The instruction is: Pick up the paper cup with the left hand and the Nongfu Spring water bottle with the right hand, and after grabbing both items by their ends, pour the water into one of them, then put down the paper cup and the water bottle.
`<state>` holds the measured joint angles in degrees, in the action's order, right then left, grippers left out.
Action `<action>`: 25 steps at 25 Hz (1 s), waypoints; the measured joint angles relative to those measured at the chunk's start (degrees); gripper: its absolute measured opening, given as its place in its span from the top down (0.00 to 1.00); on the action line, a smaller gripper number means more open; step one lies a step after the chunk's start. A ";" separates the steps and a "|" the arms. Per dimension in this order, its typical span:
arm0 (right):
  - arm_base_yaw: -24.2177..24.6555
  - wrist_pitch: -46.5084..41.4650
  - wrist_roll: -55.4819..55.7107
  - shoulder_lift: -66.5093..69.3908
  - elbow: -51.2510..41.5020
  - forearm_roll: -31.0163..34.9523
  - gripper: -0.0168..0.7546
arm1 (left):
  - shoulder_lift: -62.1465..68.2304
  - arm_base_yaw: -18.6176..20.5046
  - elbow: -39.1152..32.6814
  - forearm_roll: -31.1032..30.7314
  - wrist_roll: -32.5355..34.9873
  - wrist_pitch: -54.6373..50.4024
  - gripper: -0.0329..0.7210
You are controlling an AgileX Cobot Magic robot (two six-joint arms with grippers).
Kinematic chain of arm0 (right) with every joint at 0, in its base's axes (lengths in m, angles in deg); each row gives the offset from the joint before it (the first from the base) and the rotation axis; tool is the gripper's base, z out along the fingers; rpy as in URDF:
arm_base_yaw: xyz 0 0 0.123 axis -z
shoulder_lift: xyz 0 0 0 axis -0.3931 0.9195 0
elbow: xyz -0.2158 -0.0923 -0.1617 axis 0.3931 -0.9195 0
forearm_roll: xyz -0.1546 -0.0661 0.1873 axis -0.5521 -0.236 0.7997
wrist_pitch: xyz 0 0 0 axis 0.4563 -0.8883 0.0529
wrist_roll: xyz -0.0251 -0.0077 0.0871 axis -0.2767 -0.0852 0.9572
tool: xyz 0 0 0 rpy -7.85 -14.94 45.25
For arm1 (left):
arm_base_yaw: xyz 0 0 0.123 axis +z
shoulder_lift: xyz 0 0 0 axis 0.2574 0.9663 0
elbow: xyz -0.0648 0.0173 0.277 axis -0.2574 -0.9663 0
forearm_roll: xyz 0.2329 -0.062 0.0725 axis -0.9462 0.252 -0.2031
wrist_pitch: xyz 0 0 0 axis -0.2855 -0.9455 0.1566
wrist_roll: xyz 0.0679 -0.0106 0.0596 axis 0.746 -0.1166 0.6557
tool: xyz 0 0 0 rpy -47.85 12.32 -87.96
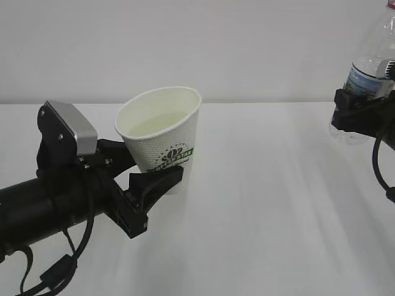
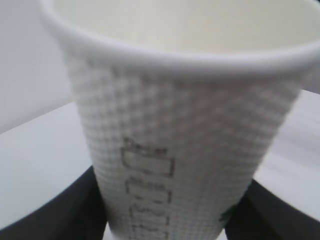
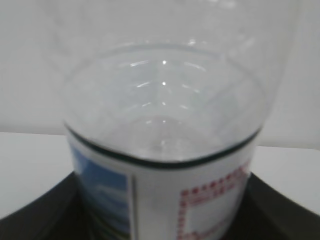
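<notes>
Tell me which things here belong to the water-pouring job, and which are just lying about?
Part of the job:
- paper cup, held tilted by the left hand, liquid inside
- Nongfu Spring water bottle, held by the right hand

Just there:
- white table; nothing else lies on the part in view

bottle (image 1: 372,65) top: cut off | cup (image 2: 185,125) print: blurred

Paper cup (image 1: 162,132) logo too blurry to read; bottle (image 1: 370,68) label print illegible too
</notes>
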<state>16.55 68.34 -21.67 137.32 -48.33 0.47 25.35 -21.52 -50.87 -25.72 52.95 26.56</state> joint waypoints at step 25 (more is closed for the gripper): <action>0.00 0.00 0.00 0.00 0.00 0.00 0.32 | 0.00 3.88 0.00 22.19 11.80 1.31 0.34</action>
<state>16.55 68.34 -21.67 137.32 -48.33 0.47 25.35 -17.65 -50.87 -3.53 64.75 27.87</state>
